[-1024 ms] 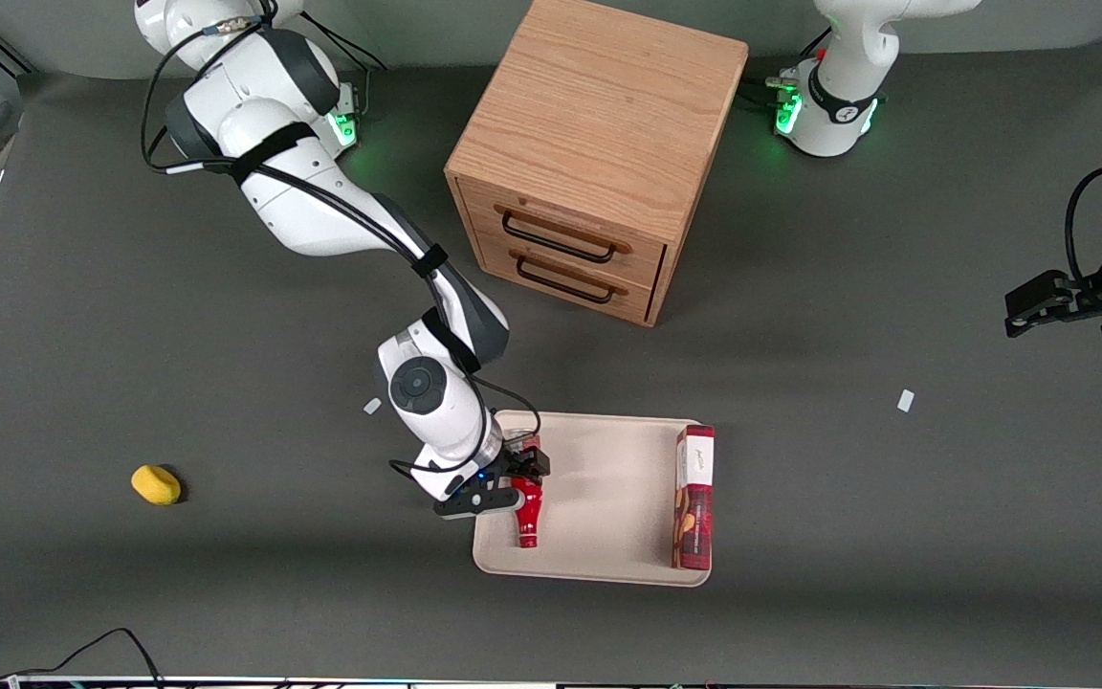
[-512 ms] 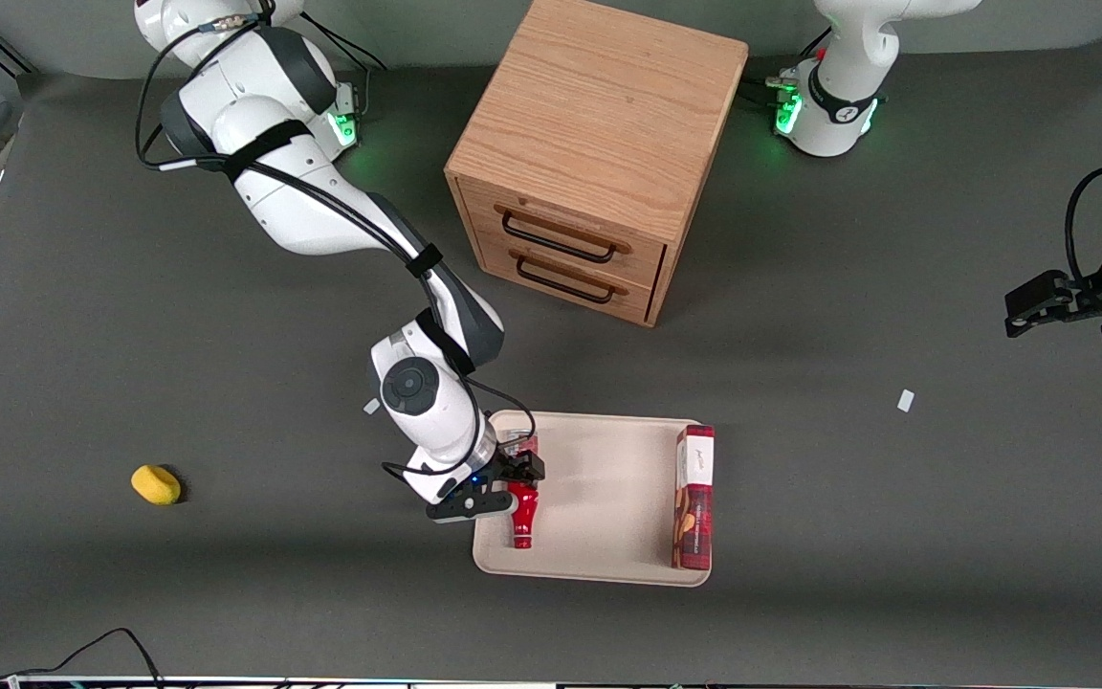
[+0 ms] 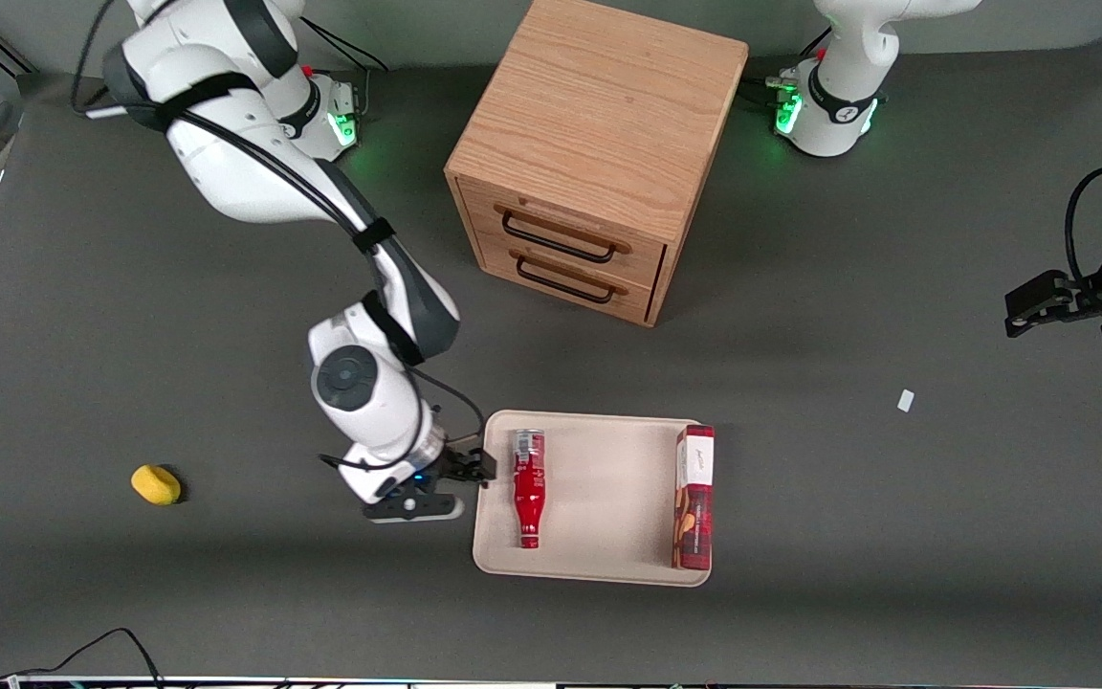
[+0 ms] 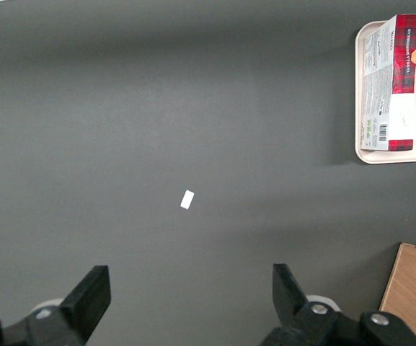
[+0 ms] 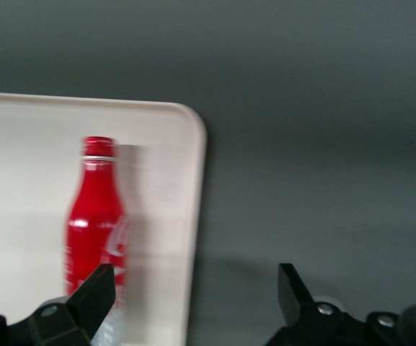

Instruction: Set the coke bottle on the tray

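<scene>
Tray [image 3: 608, 488]: a flat beige tray lying on the dark table, nearest the front camera of all the things here; its low rim should keep a round thing from rolling off.
Bottle [image 3: 529, 488]: lies on its side inside the tray, close to the rim at the working arm's end, with the red cap toward the camera and the silvery base farther off. Nothing touches it. The wrist camera shows it [image 5: 96, 223] flat on the tray floor [image 5: 164, 216].
Box [image 3: 694, 498]: a red-and-white box lying along the tray's rim at the parked arm's end, well apart from the bottle, so the middle of the tray is bare.
Gripper [image 3: 470, 469]: hovers over the table just beside the tray's rim, off the bottle. Its fingers [image 5: 96, 295] are spread wide and empty, which fits a release already made.
Yellow lump [image 3: 156, 484]: alone on the table, toward the working arm's end.
Cabinet [image 3: 599, 153]: a wooden two-drawer cabinet, farthest from the camera, drawers closed, no part in this job.
Progress: by my reading the bottle is placed; only pulling the arm clear seems left.
</scene>
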Action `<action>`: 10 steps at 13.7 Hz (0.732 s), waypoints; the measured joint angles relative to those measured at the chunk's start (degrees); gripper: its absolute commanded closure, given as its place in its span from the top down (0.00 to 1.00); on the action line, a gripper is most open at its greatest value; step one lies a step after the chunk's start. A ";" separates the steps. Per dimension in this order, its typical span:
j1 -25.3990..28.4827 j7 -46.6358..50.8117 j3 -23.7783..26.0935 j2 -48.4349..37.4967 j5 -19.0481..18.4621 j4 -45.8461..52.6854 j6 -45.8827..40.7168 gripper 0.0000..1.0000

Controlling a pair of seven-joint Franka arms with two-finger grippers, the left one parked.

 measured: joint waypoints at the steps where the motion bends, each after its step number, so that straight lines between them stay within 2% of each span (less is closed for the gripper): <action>1: -1.64 0.00 0.12 -3.09 0.06 -2.14 -2.46 1.00; 4: -7.02 -0.03 1.23 -12.46 2.48 -5.38 -14.06 1.00; 7: -10.34 -0.48 1.40 -19.98 2.76 -6.74 -24.15 1.00; 10: -14.77 -8.26 1.39 -25.08 2.75 -7.99 -28.91 1.00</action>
